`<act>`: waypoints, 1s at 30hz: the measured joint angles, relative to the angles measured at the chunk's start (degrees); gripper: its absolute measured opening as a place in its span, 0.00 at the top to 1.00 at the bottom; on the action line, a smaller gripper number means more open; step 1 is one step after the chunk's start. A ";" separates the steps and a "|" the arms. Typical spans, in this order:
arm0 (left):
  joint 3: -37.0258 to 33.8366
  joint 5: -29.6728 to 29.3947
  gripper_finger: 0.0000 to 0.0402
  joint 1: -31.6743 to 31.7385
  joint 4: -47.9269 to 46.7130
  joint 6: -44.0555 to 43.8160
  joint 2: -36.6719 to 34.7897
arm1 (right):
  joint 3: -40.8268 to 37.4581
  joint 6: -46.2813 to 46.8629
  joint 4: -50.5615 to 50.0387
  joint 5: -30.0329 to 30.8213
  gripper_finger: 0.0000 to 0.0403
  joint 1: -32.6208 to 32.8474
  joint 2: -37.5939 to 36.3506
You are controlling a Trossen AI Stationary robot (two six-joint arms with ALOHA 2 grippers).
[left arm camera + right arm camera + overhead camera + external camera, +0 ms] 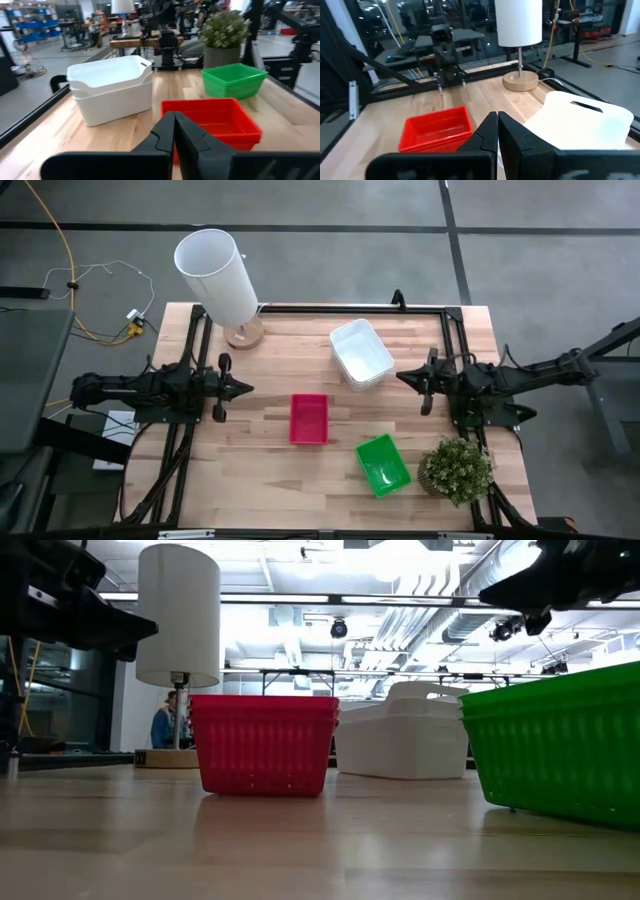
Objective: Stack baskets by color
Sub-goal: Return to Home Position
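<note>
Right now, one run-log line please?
red stack mid-table | white stack near lamp | green baskets beside plant | left gripper shut, left side | right gripper shut, right side

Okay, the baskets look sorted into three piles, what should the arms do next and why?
Probably just park both arms at their own sides. The red stack, white stack and green stack each stand alone, no loose basket shows, and the left claw and right claw are shut, empty and clear of them.
</note>
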 joint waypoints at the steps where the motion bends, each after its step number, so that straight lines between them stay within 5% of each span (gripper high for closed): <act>1: 0.00 -0.59 1.00 0.00 0.04 0.00 0.23 | 0.00 -0.09 -0.75 0.12 1.00 0.44 -1.00; 11: 0.00 -1.06 1.00 0.00 0.06 0.00 0.74 | -11.47 -7.02 13.55 1.72 1.00 0.96 -12.33; 18: 0.00 -1.06 1.00 0.00 0.08 0.00 0.74 | -15.47 -3.22 1.32 -2.76 1.00 -1.44 -23.26; 25: 0.00 -1.07 1.00 -0.02 0.17 0.00 0.77 | -15.45 -10.75 0.67 -5.26 1.00 -1.77 -21.14; 30: 0.00 -1.06 1.00 -0.17 0.16 0.00 0.75 | -15.47 -8.98 1.15 0.57 1.00 -1.79 -19.79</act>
